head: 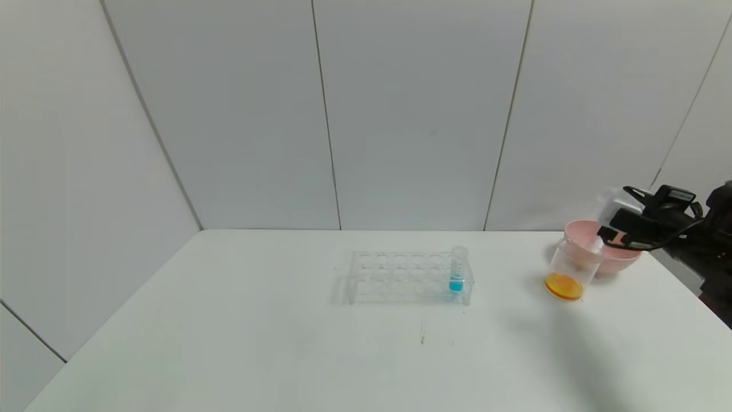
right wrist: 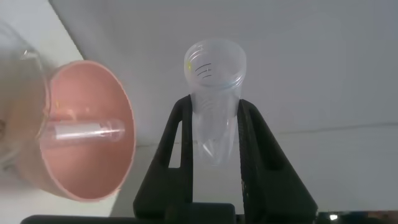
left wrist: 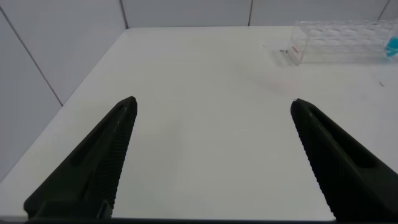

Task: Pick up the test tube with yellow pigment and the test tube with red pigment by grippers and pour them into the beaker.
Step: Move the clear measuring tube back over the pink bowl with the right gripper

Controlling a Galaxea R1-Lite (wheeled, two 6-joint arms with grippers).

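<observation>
Right gripper (head: 601, 233) at table's far-right, above the beaker (head: 570, 269) and pink bowl (head: 600, 247); jaws clamped on an emptied clear test tube (right wrist: 214, 93), tilted, mouth outward, which pigment it held cannot tell. Beaker holds orange liquid (head: 563, 286), stands just in front of bowl. A second empty tube (right wrist: 87, 131) lies inside bowl. Clear rack (head: 409, 277) mid-table w/ only the blue-liquid tube (head: 457, 272) at its right end. Left gripper (left wrist: 214, 162) over bare table (head: 229, 320) near left edge, jaws wide apart, holding nothing
</observation>
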